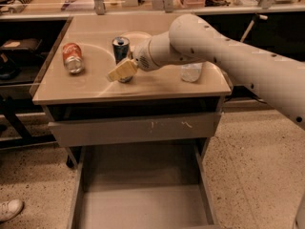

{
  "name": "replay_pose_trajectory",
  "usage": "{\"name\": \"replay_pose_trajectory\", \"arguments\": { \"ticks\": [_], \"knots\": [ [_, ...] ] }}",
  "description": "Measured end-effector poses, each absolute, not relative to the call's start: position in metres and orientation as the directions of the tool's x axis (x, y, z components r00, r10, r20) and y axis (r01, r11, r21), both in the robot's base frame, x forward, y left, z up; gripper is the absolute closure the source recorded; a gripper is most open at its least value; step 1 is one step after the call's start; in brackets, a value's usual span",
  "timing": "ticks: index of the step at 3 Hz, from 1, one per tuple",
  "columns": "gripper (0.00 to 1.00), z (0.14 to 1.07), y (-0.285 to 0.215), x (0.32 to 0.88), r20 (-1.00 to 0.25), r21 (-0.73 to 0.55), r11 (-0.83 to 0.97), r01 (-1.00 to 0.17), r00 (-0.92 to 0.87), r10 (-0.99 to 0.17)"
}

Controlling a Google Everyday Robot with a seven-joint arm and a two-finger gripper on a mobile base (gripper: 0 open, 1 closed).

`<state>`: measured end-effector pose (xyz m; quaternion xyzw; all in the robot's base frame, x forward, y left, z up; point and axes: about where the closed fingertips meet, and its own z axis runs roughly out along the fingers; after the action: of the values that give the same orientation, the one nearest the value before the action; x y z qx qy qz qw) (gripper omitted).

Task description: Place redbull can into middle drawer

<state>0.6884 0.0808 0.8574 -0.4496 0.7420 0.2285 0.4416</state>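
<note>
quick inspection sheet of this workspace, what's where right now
surface: tan table top, carrying three items
job's things: redbull can upright on the table near its middle, not in the drawer; middle drawer pulled open below the table
clutter: red soda can lying on its side at the left; clear bottle at the right, partly behind the arm; scuffed upper drawer front closed
grippers: gripper low at the front of the redbull can, overlapping its base in this view
cables: dark cord at the top left, behind the table
surroundings: speckled floor; white shoe at bottom left
</note>
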Motion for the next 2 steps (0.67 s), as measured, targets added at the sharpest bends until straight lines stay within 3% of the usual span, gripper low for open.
{"name": "replay_pose_trajectory", "arguments": {
  "ticks": [2],
  "knots": [
    [0.64,0.8574,0.0809,0.6884,-0.861,-0.058,0.491,-0.869,-0.206,-0.465]
  ]
}}
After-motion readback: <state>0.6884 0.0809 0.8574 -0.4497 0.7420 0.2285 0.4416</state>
